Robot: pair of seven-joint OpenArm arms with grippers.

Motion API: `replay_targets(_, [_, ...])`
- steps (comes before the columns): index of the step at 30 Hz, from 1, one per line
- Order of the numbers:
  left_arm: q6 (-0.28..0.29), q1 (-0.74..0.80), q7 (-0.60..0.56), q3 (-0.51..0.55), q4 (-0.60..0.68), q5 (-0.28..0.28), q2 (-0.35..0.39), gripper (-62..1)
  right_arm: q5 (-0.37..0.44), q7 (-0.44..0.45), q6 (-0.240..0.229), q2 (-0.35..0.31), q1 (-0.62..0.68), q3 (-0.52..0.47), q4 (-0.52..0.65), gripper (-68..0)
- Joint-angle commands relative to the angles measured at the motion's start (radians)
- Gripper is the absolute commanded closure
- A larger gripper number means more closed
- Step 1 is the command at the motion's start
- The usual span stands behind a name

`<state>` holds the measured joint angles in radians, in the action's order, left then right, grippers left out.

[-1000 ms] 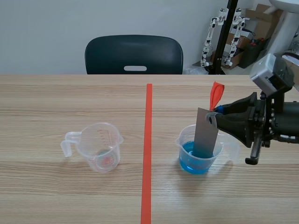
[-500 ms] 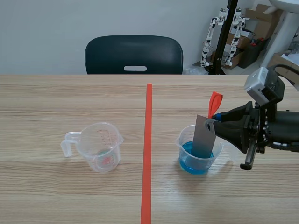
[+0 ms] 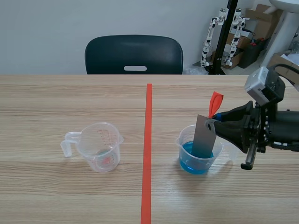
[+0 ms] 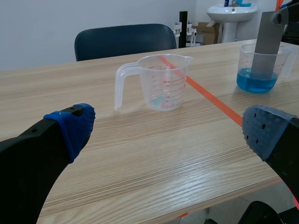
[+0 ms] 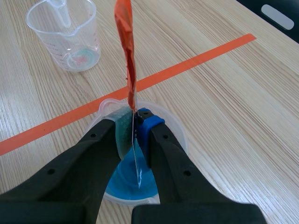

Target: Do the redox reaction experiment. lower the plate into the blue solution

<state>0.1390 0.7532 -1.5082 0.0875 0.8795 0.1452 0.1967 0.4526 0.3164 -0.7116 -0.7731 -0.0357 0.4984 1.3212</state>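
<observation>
Scene view: the grey plate (image 3: pixel 204 136) is held by its top corner in the right gripper (image 3: pixel 216 122), whose fingers are closed on it. It stands slightly tilted inside the beaker (image 3: pixel 182 143), with its lower end already in the blue solution (image 3: pixel 188 163). The descent is judged best made slowly and straight, with the plate kept off the beaker wall so that nothing is tipped. Left wrist view: the left gripper (image 4: pixel 169 128) is spread wide with nothing held, well apart from the beaker. Right wrist view: the plate is seen edge-on, pinched between the two pads. An orange tag (image 5: pixel 125 42) rises ahead of them, and the solution lies directly below.
</observation>
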Motion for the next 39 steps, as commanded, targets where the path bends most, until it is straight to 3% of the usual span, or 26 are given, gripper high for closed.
replay_targets(1, [0.002,0.008,-0.04,0.001,0.013,-0.014,-0.002,-62.3,0.006,0.011,0.001,-0.014,-0.016,-0.019,0.014,-0.6])
replay_targets(5, [0.002,0.008,-0.046,0.001,0.013,-0.053,-0.002,-62.3,0.006,0.012,0.001,-0.014,-0.016,-0.019,0.014,-0.6])
replay_targets(17, [0.005,0.008,-0.046,0.001,0.013,-0.051,-0.002,-62.3,-0.005,0.005,0.009,-0.014,-0.008,-0.019,0.014,-0.6])
replay_targets(22, [0.005,0.008,-0.046,0.001,0.013,-0.051,-0.002,-62.3,-0.008,-0.003,0.043,-0.014,-0.009,-0.019,0.014,-0.6])
replay_targets(39, [0.006,0.008,-0.046,0.001,0.013,-0.051,-0.002,-62.3,-0.008,-0.012,0.042,-0.014,-0.008,-0.019,0.014,-0.6])
